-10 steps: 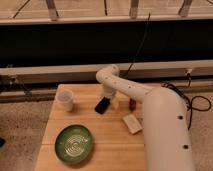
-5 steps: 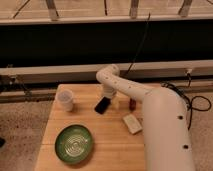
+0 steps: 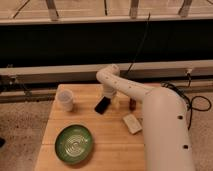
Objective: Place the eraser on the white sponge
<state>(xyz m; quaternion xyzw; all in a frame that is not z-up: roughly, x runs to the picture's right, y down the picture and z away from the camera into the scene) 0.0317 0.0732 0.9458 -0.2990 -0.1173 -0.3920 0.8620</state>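
Observation:
The eraser (image 3: 102,105) is a small flat black block lying on the wooden table (image 3: 100,140), just left of centre near the back. The white sponge (image 3: 132,123) is a cream rectangular block lying to its right and nearer the front. My gripper (image 3: 108,96) hangs from the white arm right above the eraser's far end, close to or touching it. The arm's body covers the table's right side.
A white cup (image 3: 65,100) stands at the back left. A green plate (image 3: 74,144) lies at the front left. A reddish-brown elongated object (image 3: 133,104) stands behind the sponge, next to the arm. A dark wall and rails run behind the table.

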